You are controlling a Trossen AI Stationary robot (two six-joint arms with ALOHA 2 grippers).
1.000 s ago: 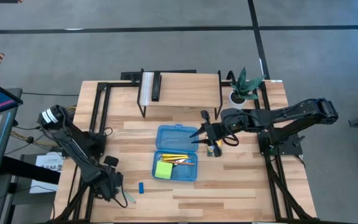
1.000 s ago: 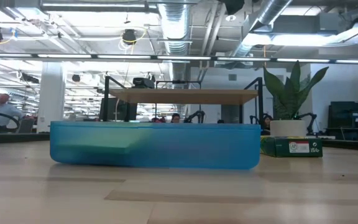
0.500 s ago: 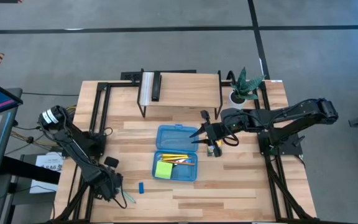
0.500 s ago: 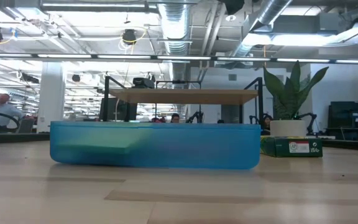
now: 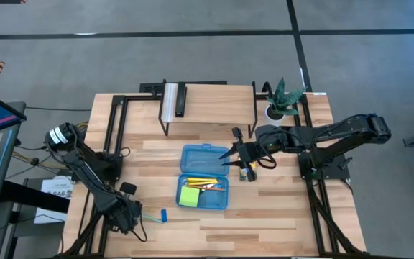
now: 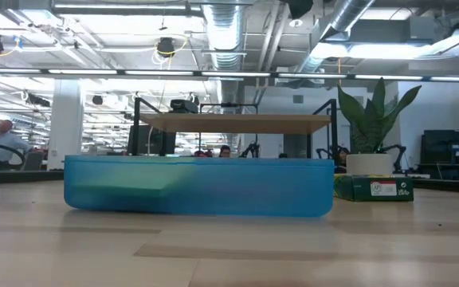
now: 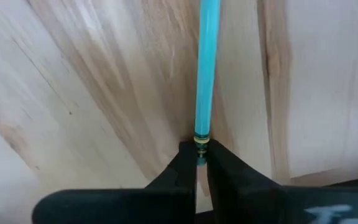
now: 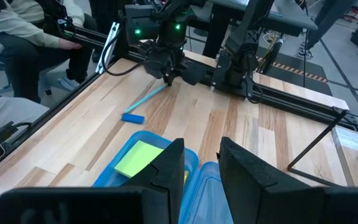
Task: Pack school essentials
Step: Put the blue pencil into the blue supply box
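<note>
1. I am looking at a pale wooden table [image 5: 279, 208] in an open workshop with ducts overhead; a small raised shelf [image 5: 210, 97] and a potted plant [image 5: 282, 101] stand at the far edge.
2. My left gripper [image 7: 196, 163] sits low at the near left corner – its fingers are pinched on the end of the light-blue pen [image 7: 205, 68], which slants down to the wood.
3. The small blue eraser [image 5: 163, 216] lies just beside the pen's tip.
4. The blue case [image 5: 203, 177] lies open mid-table, with the lime-green pad [image 5: 189, 196] and pencils [image 5: 205, 184] in its near half.
5. My right gripper [image 8: 200, 163] hovers at the case's right edge, fingers parted, holding nothing.
6. The crayon box [image 6: 371, 188] rests right of the case.
</note>
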